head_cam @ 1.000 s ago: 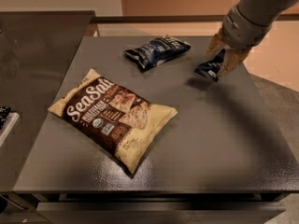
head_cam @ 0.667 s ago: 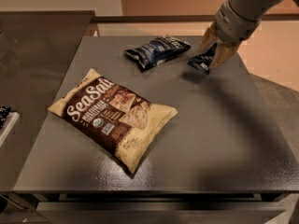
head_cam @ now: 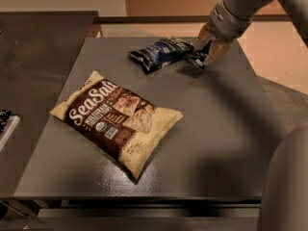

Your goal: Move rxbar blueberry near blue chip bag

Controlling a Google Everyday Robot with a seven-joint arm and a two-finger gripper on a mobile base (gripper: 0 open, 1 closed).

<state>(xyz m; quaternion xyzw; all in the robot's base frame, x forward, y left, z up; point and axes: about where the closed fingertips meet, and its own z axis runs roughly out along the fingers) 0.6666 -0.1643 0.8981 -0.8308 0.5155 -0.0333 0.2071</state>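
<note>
Your gripper [head_cam: 206, 56] is at the far right part of the tabletop [head_cam: 216, 124], reaching down from the upper right corner of the view. Its jaws are closed on the bar [head_cam: 195, 60], one pale jaw above the wrapper and the other to its right. You can only see the bar's dark lower left end sticking out from between them. That end hangs a little above the tabletop.

The chip bag [head_cam: 159, 53] lies flat at the far side of the tabletop, its long side running left to right and tilted a little up toward the right. The bar hangs right at the chip bag's right end. You cannot tell whether the two wrappers touch.

The Sea Salt bag [head_cam: 115, 121] lies flat on the near left half of the tabletop, turned at an angle, with its lettering toward the left corner. It is well apart from both the chip bag and your gripper.

A darker counter [head_cam: 38, 57] runs along the left of the tabletop.
</note>
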